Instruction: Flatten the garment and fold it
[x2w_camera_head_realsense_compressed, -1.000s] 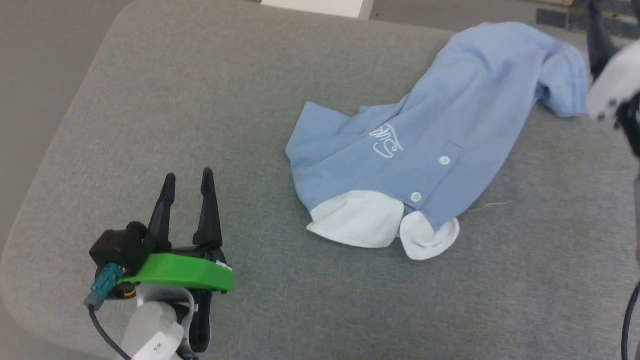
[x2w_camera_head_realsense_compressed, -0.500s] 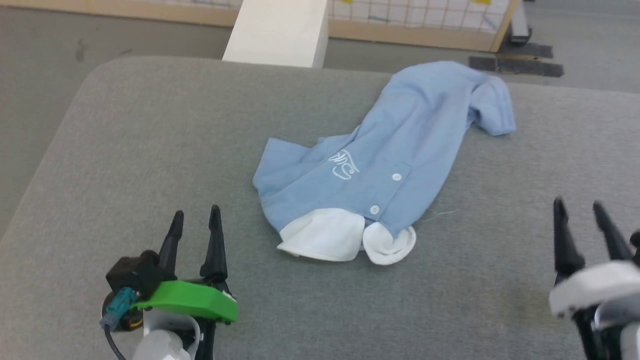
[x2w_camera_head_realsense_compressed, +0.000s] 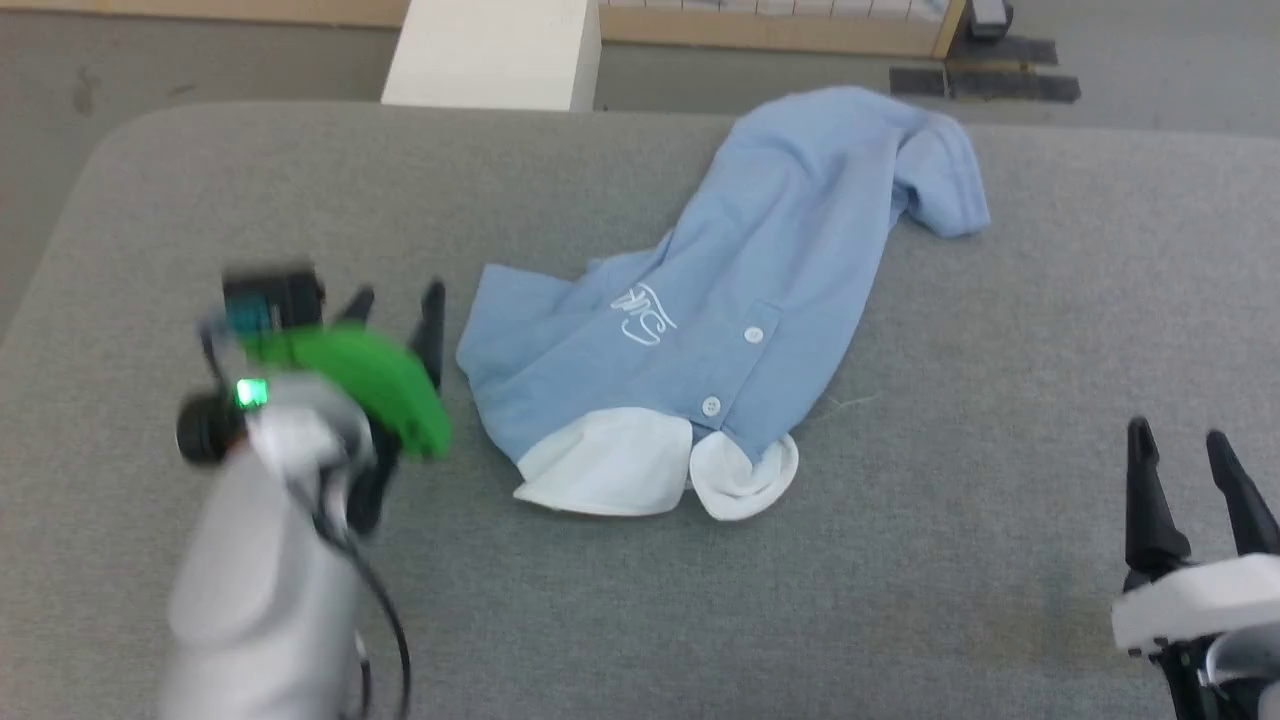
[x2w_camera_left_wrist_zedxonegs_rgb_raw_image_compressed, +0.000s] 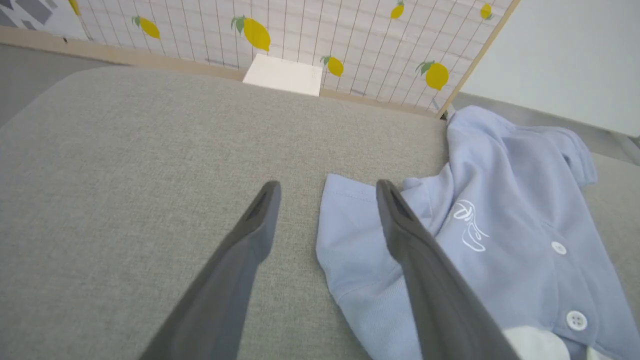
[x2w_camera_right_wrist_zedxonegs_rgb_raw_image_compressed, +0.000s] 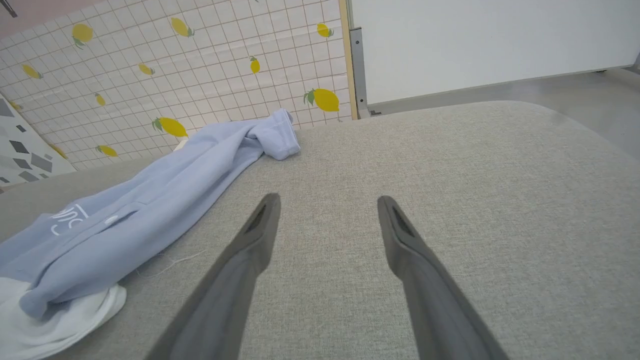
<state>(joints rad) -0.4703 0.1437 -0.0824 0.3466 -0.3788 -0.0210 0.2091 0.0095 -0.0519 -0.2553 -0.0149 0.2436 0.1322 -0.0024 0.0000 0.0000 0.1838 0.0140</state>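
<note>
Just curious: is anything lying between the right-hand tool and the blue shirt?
Bare grey cushion surface, plus a thin white thread beside the shirt; the right wrist view shows it clearest.

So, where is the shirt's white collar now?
In the head view the collar lies at the shirt's near end, right of the left tool and apart from it.

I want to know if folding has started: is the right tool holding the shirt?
No, in the right wrist view the right tool stands open over the bare grey surface, apart from the shirt.
</note>
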